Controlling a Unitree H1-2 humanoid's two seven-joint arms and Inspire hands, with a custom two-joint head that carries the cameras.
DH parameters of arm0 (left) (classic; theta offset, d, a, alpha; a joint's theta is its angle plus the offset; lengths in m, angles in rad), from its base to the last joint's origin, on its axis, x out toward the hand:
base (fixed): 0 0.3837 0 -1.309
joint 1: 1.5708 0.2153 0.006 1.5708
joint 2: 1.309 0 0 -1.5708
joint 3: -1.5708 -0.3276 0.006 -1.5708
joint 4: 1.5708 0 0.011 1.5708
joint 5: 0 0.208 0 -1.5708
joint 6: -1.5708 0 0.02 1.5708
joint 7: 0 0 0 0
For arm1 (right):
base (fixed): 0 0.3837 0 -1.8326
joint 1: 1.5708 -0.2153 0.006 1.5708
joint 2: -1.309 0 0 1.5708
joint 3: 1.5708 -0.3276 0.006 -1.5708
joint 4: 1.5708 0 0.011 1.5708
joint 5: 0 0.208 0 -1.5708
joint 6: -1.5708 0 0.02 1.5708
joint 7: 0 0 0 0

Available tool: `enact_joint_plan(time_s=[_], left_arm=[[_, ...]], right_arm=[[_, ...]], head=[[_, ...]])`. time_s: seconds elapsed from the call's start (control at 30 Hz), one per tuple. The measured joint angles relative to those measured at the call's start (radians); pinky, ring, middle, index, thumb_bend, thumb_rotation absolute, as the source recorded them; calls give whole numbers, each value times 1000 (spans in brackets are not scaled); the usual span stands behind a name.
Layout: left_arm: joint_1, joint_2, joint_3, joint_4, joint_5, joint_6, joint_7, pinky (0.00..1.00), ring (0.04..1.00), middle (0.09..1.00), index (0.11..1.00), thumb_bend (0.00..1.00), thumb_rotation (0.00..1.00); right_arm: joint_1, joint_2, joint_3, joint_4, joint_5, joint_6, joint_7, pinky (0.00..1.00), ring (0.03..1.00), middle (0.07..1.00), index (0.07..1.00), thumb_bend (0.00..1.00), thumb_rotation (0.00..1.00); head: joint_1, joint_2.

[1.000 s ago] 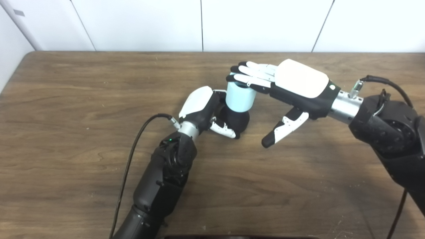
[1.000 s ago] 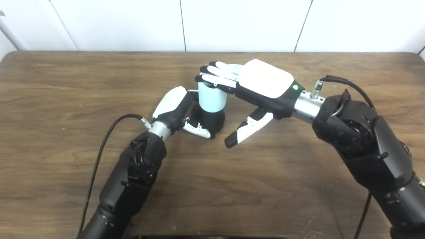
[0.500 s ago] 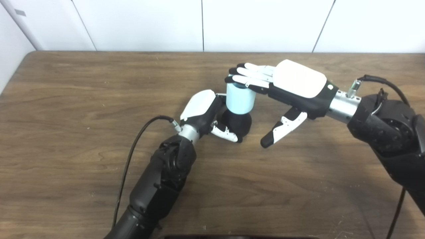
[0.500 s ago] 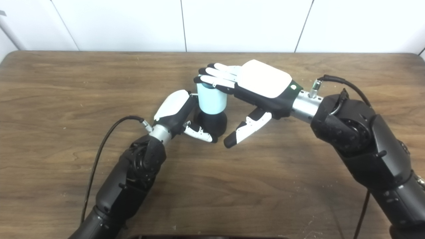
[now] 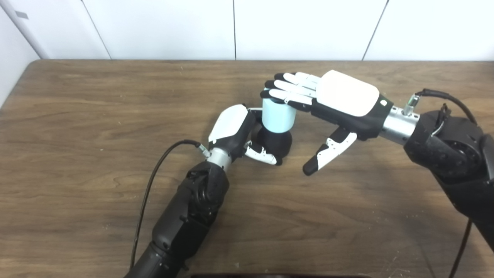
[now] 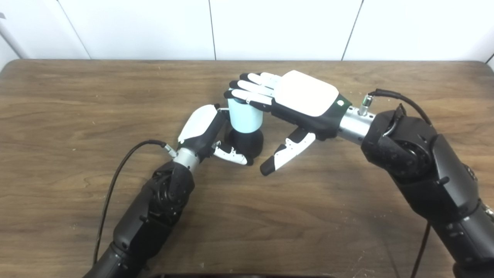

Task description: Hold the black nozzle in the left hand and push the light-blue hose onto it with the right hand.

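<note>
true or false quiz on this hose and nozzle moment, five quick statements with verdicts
1. The left hand is wrapped around the black nozzle. True.
2. The light-blue hose lies flat on the wooden table away from the nozzle. False: it stands upright on top of the nozzle.
3. The right hand has flat fingers resting on the hose's top. True.
4. The right hand's thumb grips the hose's side. False: it points down, clear of the hose.
5. The nozzle is lifted high off the table. False: it sits at table level.
</note>
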Motion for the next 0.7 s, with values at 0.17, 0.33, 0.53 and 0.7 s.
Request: enact_joint_plan(time_s=[0.17,0.33,0.53,0.7], left_arm=[[5,0,-2,7,-16,-9,25,1000,762,483,486,524,0],[5,2,-6,13,-25,-15,36,1000,780,496,474,523,0],[5,12,-16,22,-26,-35,54,1000,809,528,452,519,0],[5,24,-29,38,-26,-67,87,1000,800,541,444,516,0]], right_arm=[[0,0,0,-4,-6,2,0,988,1000,939,939,705,997],[0,0,1,-5,-9,7,0,968,1000,934,939,707,999],[-3,0,3,-8,-8,12,1,956,1000,929,936,712,1000],[-6,1,4,-10,-3,20,2,955,1000,928,930,713,1000]], head=[[-2,2],[-3,2],[-2,3],[-2,5]])
